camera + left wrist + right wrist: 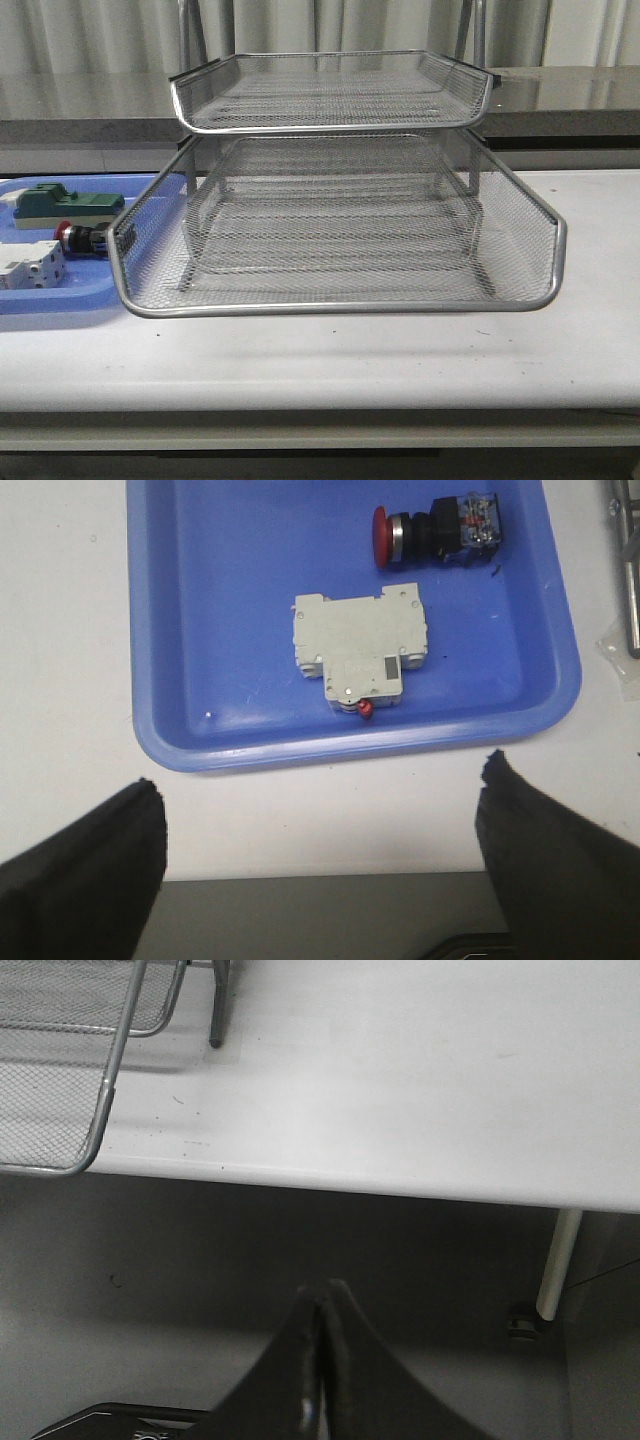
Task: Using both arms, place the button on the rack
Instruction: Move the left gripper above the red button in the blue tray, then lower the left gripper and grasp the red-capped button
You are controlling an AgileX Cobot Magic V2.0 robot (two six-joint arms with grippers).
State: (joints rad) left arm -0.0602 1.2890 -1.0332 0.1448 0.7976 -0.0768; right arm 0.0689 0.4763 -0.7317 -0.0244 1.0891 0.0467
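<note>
The button, red-capped with a black and silver body, lies on its side in the blue tray at the table's left. The silver wire-mesh rack stands mid-table with its lower tray slid forward. My left gripper hangs open above the table's front edge, short of the blue tray, with nothing between its fingers. My right gripper is shut and empty, out past the table's front edge to the right of the rack. Neither arm shows in the front view.
A white circuit breaker lies in the blue tray close to the button. A green-topped block sits at the tray's back. A white table leg stands under the table's front edge.
</note>
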